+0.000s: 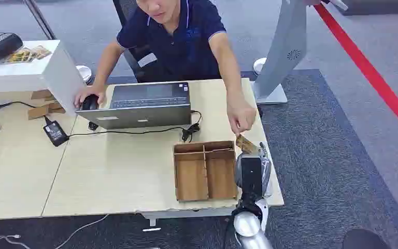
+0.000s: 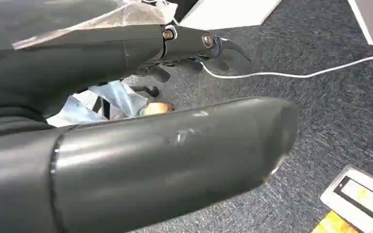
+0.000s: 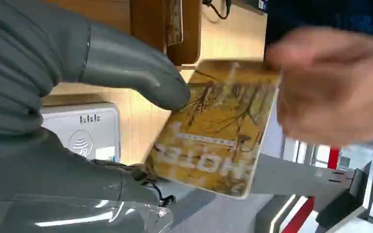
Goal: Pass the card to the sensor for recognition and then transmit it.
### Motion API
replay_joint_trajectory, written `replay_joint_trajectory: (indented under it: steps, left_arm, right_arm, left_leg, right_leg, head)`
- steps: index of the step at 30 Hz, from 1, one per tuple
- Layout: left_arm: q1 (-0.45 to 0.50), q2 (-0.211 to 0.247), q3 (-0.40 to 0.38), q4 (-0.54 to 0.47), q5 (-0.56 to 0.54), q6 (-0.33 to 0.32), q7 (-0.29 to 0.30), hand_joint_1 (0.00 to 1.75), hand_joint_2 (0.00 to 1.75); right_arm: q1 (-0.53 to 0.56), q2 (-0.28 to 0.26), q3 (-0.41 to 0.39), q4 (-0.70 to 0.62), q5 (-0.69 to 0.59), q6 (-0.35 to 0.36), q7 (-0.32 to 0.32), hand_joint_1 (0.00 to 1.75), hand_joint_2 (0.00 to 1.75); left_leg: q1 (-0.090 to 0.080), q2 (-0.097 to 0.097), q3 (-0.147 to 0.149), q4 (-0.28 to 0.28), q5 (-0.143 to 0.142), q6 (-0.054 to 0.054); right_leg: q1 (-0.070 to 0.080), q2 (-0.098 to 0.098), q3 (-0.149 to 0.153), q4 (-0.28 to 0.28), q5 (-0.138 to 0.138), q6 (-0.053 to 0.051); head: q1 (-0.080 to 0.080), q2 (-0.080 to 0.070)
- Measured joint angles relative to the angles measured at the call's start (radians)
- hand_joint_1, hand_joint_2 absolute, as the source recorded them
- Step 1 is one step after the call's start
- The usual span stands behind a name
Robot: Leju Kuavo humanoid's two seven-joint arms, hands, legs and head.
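Note:
A yellow hotel card is pinched between my right hand's thumb and the fingers under it. A person's hand, blurred, grips the card's far edge. In the head view my right hand stands at the table's right front corner, with the card sticking up from it into the person's hand. The white card sensor lies on the table just beneath my right hand. My left hand hangs over the grey carpet with its fingers stretched out and nothing in it.
A wooden divided tray sits just left of my right hand. Behind it are a laptop, cables and the seated person. A white stand rises at the table's far right. A white box stands at the far left.

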State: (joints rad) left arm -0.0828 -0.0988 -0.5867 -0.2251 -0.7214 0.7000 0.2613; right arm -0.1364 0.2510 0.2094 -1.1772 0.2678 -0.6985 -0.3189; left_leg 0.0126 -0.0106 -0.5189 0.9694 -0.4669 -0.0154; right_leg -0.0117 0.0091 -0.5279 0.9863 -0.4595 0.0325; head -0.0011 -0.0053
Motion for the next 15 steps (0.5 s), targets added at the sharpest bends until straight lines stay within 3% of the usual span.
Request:
replay_joint_trajectory:
  steps: [15]
  left_arm:
    - [0.000, 0.000, 0.000, 0.000, 0.003, 0.000, 0.000, 0.00, 0.00]
  right_arm:
    - [-0.002, 0.000, 0.000, 0.002, -0.001, 0.000, 0.001, 1.75, 1.75]
  left_leg:
    - [0.000, 0.000, 0.000, 0.000, 0.000, 0.000]
  right_leg:
    - [0.000, 0.000, 0.000, 0.000, 0.000, 0.000]
  head:
    - [0.000, 0.000]
